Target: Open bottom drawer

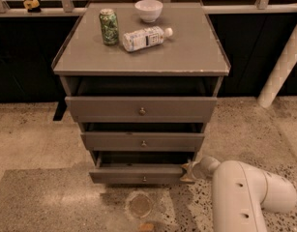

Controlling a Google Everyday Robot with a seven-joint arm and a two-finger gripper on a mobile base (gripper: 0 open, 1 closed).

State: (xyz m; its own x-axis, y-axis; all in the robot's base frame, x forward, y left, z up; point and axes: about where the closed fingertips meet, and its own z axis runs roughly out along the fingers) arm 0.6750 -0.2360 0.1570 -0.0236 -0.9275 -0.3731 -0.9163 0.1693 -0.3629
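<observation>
Cabinet (196,57) in grey stands on a speckled floor (37,134), with three drawer fronts and a dark gap above each. The bottom drawer (133,174) sits lowest, just above the floor, its small round knob (144,179) at centre, and its front stands a little out from the frame. The gripper (189,172) is at the right end of that front, touching or just beside its edge; whether it is clamped there I cannot tell. The white arm (245,197) reaches in from the lower right. On the cabinet top stand a green can (109,27) and a white bowl (149,10), and a plastic bottle (145,37) lies on its side.
</observation>
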